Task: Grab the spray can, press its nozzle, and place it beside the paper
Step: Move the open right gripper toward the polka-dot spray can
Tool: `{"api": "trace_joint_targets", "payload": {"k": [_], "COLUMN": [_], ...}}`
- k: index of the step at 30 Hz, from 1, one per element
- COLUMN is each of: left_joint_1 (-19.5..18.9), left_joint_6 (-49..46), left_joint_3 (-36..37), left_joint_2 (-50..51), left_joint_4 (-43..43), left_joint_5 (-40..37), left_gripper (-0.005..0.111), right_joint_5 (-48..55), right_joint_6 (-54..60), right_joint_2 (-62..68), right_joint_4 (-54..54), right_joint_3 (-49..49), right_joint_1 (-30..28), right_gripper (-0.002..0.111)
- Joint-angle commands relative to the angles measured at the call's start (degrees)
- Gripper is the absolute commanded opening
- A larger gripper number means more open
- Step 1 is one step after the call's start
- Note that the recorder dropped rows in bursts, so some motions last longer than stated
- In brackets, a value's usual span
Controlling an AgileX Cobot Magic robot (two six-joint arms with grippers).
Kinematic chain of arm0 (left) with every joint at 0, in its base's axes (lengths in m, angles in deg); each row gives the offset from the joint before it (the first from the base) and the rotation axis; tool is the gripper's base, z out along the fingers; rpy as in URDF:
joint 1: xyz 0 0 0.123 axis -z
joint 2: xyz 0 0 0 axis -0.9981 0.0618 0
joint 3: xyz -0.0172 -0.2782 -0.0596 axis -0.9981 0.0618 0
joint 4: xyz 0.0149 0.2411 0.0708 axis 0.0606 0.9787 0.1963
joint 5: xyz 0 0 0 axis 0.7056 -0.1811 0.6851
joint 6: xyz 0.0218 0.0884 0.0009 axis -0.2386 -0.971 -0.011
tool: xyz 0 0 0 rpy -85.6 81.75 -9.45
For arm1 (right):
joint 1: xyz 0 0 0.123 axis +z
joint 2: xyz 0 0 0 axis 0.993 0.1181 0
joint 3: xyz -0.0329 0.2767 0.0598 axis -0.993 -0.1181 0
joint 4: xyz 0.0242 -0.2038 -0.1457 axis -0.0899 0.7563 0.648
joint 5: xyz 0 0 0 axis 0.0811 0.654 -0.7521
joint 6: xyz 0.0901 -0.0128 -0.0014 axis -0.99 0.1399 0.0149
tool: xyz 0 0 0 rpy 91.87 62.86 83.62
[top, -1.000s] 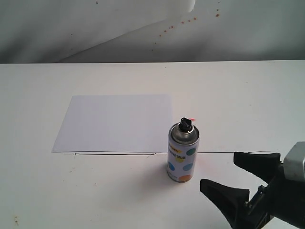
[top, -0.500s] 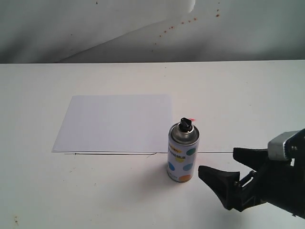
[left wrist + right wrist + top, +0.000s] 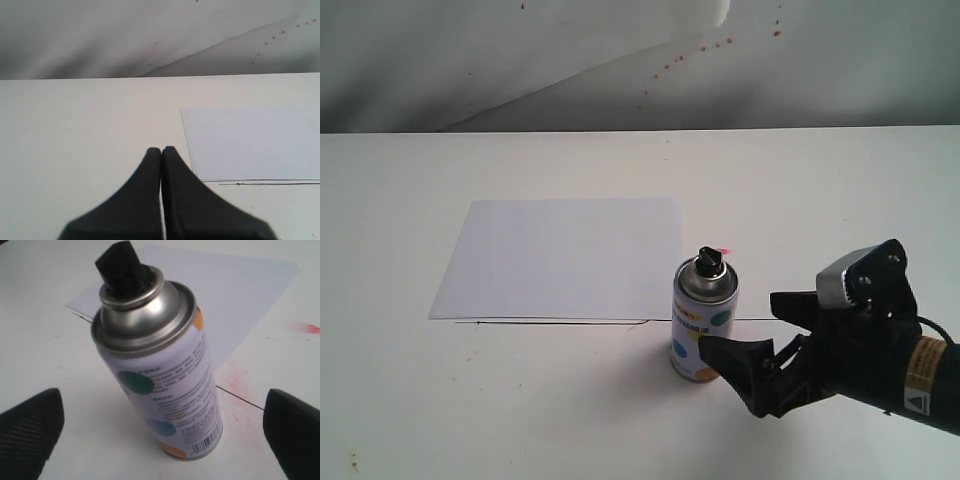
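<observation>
The spray can [image 3: 703, 325] stands upright on the white table just off the near right corner of the paper [image 3: 560, 255], its black nozzle [image 3: 709, 262] on top. My right gripper [image 3: 740, 322] is open at the can's right side, around mid-height of the can. In the right wrist view the can [image 3: 165, 385] and its nozzle [image 3: 122, 265] fill the space between the two spread fingertips [image 3: 30, 430], which stay apart from it; the paper [image 3: 225, 295] lies behind. My left gripper [image 3: 161, 150] is shut on nothing, with the paper [image 3: 255, 142] beside it; the exterior view does not show it.
A large curled white backdrop sheet [image 3: 520, 50] with red specks [image 3: 710, 45] hangs behind the table. A thin black line [image 3: 550, 322] runs along the paper's near edge. Faint red spray stains [image 3: 310, 328] mark the table by the can.
My right gripper has come in from the lower right toward the can, staying open, so its fingers now flank the can. Can, paper and left gripper have not moved.
</observation>
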Motion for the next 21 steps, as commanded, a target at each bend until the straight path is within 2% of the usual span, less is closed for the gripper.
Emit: {"api": "trace_joint_targets", "payload": {"k": [1, 21], "left_joint_1": [0.29, 0.29], "left_joint_6": [0.02, -0.01], "left_joint_3": [0.28, 0.28], "left_joint_2": [-0.21, -0.21], "left_joint_4": [0.09, 0.09], "left_joint_5": [0.34, 0.34], "left_gripper": [0.0, 0.0], "right_joint_5": [1.92, 1.94], "right_joint_6": [-0.02, -0.02], "right_joint_2": [0.16, 0.16], "right_joint_4": [-0.31, -0.31], "right_joint_3": [1.81, 1.74], "right_joint_1": [0.34, 0.34], "right_gripper": [0.105, 0.105]}}
